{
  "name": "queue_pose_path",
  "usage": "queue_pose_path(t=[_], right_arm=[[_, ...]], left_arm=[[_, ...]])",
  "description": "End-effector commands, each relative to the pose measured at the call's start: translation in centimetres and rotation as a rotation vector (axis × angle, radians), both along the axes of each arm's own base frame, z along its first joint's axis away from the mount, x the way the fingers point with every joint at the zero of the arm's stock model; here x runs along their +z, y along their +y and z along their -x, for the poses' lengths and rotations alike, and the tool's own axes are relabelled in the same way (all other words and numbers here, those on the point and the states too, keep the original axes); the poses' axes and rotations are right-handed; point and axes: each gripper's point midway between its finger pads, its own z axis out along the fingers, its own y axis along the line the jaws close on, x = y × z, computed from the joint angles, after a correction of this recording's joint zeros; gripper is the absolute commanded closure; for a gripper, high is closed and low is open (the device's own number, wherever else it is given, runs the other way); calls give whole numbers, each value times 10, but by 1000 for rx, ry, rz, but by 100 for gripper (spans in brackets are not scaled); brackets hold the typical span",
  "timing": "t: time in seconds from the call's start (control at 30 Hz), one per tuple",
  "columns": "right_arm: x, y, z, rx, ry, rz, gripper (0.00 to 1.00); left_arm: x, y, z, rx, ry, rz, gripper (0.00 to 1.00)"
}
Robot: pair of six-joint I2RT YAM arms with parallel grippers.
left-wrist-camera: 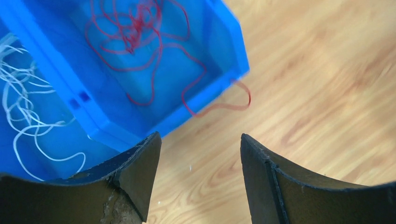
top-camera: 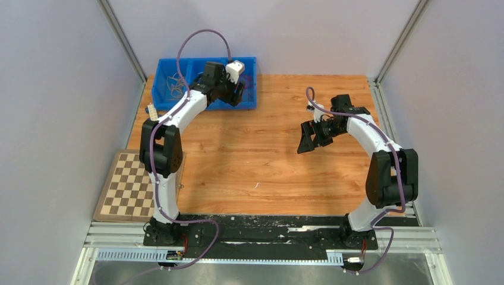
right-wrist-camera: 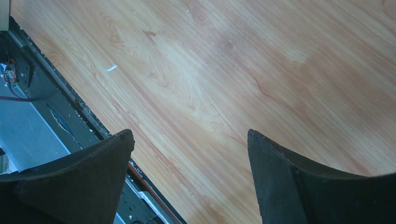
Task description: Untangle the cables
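The left gripper (top-camera: pixel 236 90), black fingers spread apart and holding nothing, hangs over the near right corner of a blue plastic three-compartment bin (top-camera: pixel 172 105) at the far left of the wooden table (top-camera: pixel 249 172). Its wrist camera shows thin red cables (left-wrist-camera: pixel 140 28) tangled in the right compartment, with one loop draped over the bin's rim onto the wood, and thin white cables (left-wrist-camera: pixel 23 102) curled in the middle compartment. The right gripper (top-camera: pixel 306 141) is well apart from the bin, right of centre, its fingers also spread over bare wood.
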Motion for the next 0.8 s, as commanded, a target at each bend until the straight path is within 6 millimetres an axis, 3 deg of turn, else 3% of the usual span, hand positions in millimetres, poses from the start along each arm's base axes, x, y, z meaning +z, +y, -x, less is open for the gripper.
queue_pose_path(t=[0.0, 0.17, 0.4, 0.57, 0.77], right_arm=[[21, 4, -6, 17, -79, -39, 10], [16, 5, -8, 13, -58, -40, 10], [12, 4, -12, 6, -42, -29, 10], [7, 2, -13, 4, -29, -15, 10], [3, 0, -13, 0, -15, 0, 10]], left_arm=[[-16, 5, 21, -262, -113, -200, 28], [-21, -6, 12, -456, -292, -300, 29], [-52, -16, 0, -635, -480, -502, 28], [-73, -20, -11, -695, -551, -570, 31], [-80, -25, -32, -697, -584, -605, 31]])
